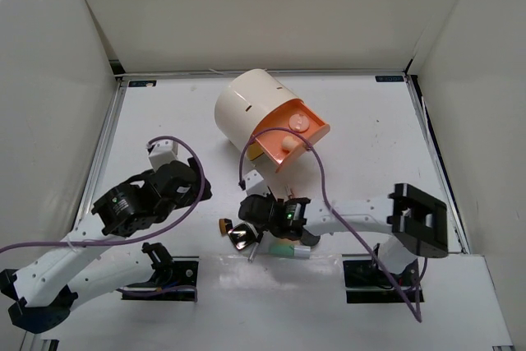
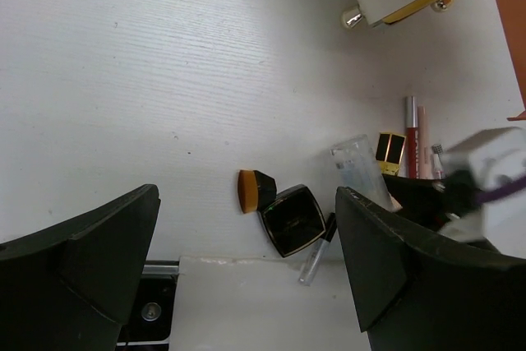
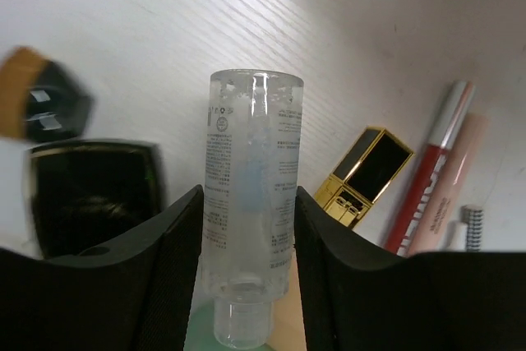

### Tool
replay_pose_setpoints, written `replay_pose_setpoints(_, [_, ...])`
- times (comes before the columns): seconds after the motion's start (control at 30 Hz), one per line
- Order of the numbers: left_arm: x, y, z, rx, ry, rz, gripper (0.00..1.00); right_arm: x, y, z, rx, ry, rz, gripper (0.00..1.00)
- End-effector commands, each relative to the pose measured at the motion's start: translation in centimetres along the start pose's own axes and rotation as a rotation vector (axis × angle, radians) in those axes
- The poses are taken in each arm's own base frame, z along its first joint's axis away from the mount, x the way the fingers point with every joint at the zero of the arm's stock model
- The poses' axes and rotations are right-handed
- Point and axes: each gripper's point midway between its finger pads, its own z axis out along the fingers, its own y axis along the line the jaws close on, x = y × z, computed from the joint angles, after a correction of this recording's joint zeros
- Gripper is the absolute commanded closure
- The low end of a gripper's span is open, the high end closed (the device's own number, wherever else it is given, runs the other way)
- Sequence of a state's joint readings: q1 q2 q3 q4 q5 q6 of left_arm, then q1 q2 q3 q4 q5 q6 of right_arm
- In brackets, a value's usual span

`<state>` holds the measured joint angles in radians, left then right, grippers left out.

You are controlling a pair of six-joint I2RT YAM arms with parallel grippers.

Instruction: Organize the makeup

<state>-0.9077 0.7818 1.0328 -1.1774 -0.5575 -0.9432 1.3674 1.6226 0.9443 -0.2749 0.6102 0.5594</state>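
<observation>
My right gripper (image 3: 249, 269) is shut on a clear tube (image 3: 251, 178), one finger on each side, just above the table. In the top view the right gripper (image 1: 256, 223) sits over the pile near the front edge. Around it lie a black square compact (image 3: 90, 195), a tan-tipped black brush (image 3: 37, 104), a gold-and-black lipstick (image 3: 366, 174), a red pencil (image 3: 431, 170) and a mint-green tube (image 1: 283, 248). My left gripper (image 2: 246, 285) is open and empty, above the table left of the pile. It sees the compact (image 2: 293, 219) and brush (image 2: 255, 191).
The cream cylindrical box (image 1: 246, 104) stands at the back centre with its orange drawer (image 1: 316, 131) pulled open toward the right; two pink round sponges (image 1: 289, 144) lie in it. A thin clear gloss tube (image 2: 316, 252) lies by the table's front strip.
</observation>
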Motion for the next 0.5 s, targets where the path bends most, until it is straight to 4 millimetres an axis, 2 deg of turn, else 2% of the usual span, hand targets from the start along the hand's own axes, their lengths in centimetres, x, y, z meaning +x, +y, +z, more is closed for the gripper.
replay_pose_setpoints(0.0, [-1.4, -0.5, -1.1, 0.036, -0.037, -0.023, 0.02, -8.2, 1.8, -5.4, -0.165, -0.203, -0.008, 0.89])
replay_pose_setpoints(0.03, [-1.6, -0.4, -1.1, 0.036, -0.045, -0.024, 0.02, -10.1, 1.5, -7.1, -0.197, -0.264, 0.008, 0.89])
replay_pose_setpoints(0.07, [-1.5, -0.4, -1.3, 0.041, -0.044, -0.025, 0.01, -11.0, 1.9, -8.1, -0.243, -0.295, -0.052, 0.9])
replay_pose_setpoints(0.17, [-1.8, -0.3, -1.5, 0.05, -0.055, -0.035, 0.02, -14.2, 1.1, -10.9, -0.328, -0.384, -0.155, 0.9])
replay_pose_setpoints(0.2, [-1.8, -0.3, -1.5, 0.046, -0.057, -0.031, 0.02, -15.2, 0.2, -11.4, -0.354, -0.41, -0.235, 0.91])
replay_pose_setpoints(0.23, [-1.9, -0.3, -1.5, 0.048, -0.063, -0.035, 0.02, -16.1, -0.1, -11.8, -0.364, -0.424, -0.221, 0.91])
replay_pose_setpoints(0.27, [-1.9, -0.2, -1.5, 0.045, -0.063, -0.035, 0.02, -17.2, -1.1, -12.0, -0.353, -0.466, -0.322, 0.92])
replay_pose_setpoints(0.3, [-2.2, -0.4, -1.6, 0.049, -0.071, -0.035, 0.02, -18.6, -1.8, -12.8, -0.356, -0.498, -0.361, 0.91])
replay_pose_setpoints(0.33, [-2.2, -0.4, -1.5, 0.049, -0.071, -0.031, 0.02, -19.4, -3.4, -12.8, -0.356, -0.499, -0.382, 0.91])
replay_pose_setpoints(0.37, [-2.4, -0.5, -1.7, 0.053, -0.075, -0.029, 0.02, -21.4, -4.5, -13.8, -0.347, -0.543, -0.456, 0.92])
replay_pose_setpoints(0.4, [-2.6, -0.7, -1.7, 0.059, -0.08, -0.026, 0.02, -22.3, -5.7, -14.0, -0.337, -0.547, -0.478, 0.91])
replay_pose_setpoints(0.43, [-2.6, -0.8, -1.7, 0.065, -0.08, -0.021, 0.02, -23.1, -6.7, -14.2, -0.332, -0.552, -0.507, 0.91])
replay_pose_setpoints(0.47, [-2.7, -0.9, -1.8, 0.072, -0.081, -0.015, 0.02, -22.1, -8.3, -12.9, -0.386, -0.48, -0.591, 0.91])
